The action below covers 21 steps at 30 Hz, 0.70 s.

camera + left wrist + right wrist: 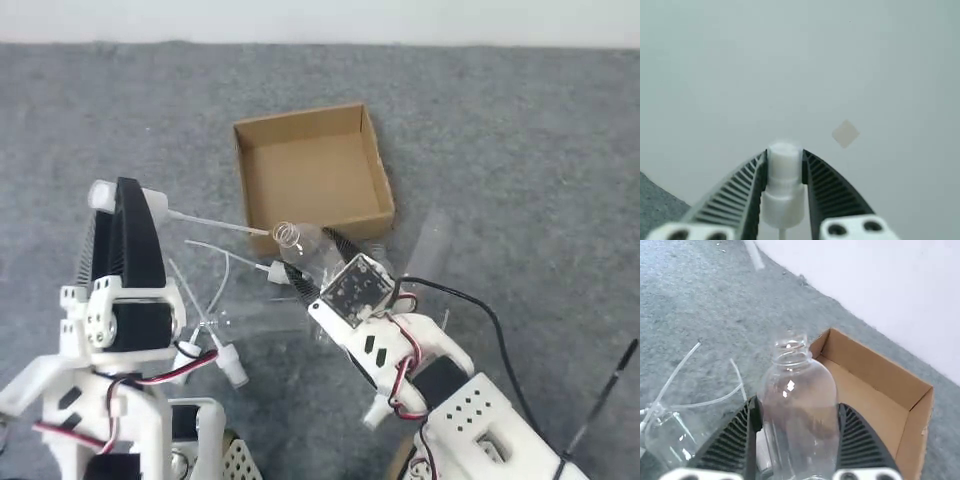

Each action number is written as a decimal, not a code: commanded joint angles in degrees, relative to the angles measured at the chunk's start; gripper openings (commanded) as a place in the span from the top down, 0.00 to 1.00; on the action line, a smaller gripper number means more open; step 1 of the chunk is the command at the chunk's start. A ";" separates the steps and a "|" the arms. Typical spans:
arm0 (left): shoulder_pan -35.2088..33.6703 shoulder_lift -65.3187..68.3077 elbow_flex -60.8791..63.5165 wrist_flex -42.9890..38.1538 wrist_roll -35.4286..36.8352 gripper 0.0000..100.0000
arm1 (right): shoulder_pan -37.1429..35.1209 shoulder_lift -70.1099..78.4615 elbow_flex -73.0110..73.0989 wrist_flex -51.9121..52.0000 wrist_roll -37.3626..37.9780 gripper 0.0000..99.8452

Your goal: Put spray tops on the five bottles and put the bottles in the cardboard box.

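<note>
Grey, carpet-like fabric covers the tabletop (520, 130), and the open cardboard box (310, 175) sits on it with nothing inside.

Off the box's corner on the arms' side, the right end effector (312, 255) is closed around the belly of a clear bottle (305, 243). The bottle's threaded neck is open and bare, and it points past the box's corner toward the left end effector. Well to the other side of the box, the left end effector (784, 156) is raised and closed on a white spray top (784, 200), pinching its collar. The top's long thin dip tube (215, 224) reaches toward the box and ends close to the bottle mouth.

More clear bottles (250, 315) lie on the fabric between the box and the arm bases, hard to make out. A loose cap (232, 366) lies on that same side, farther from the box.

The bottle looks light, thin-walled and slick. I judge that a grip around its widest part, as here, is best, firm enough to stop it twisting but not enough to dent it. The spray top is rigid and best held by its collar. Its tube is soft and springy, so the tip will probably wander as it nears the narrow neck and may catch the rim.
</note>
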 commanded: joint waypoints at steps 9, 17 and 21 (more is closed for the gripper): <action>-0.35 -1.05 4.79 -4.84 0.35 0.99 | -0.92 -1.27 -0.53 -3.91 1.41 0.96; -0.35 -1.05 9.71 -9.76 0.26 0.99 | -3.56 -1.27 -0.44 -3.91 1.49 0.96; 0.09 -1.05 10.07 -8.79 0.26 0.99 | -3.38 -1.27 -0.44 -3.91 1.49 0.96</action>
